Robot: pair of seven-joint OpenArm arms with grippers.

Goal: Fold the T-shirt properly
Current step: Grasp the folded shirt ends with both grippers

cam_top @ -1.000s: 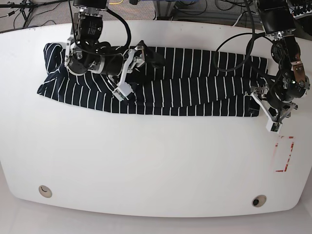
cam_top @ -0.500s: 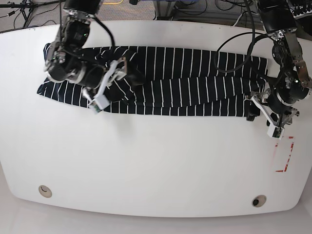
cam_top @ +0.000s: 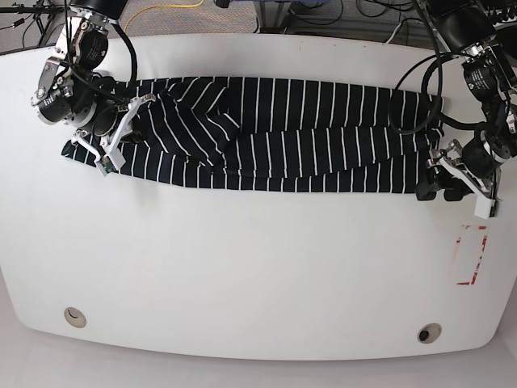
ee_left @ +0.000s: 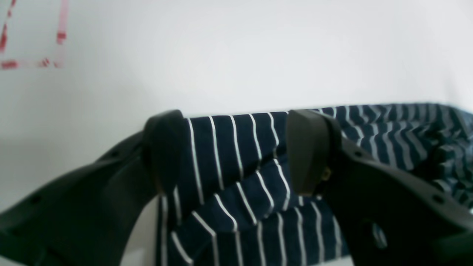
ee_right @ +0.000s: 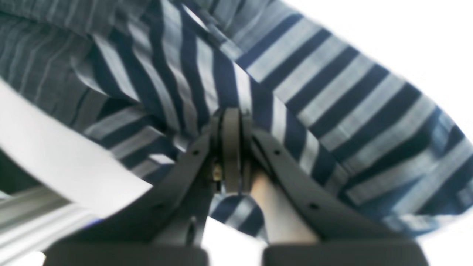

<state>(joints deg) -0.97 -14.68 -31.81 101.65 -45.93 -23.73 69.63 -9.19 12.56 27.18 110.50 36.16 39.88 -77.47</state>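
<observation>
Striped T-shirt (cam_top: 283, 133) on white table (cam_top: 242, 267), right end effector (ee_right: 232, 122) shut on nothing above its cloth, left end effector (ee_left: 236, 147) agape, red tape marks (cam_top: 472, 255) nearby

The table (cam_top: 242, 275) lies bare in front of the T-shirt (cam_top: 275, 133), which spans its far part between both arms.

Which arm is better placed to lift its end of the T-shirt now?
Neither: the right gripper's jaws are shut on nothing, above the T-shirt. The left gripper is above the T-shirt with its jaws open, so it has to come down and close first.
</observation>
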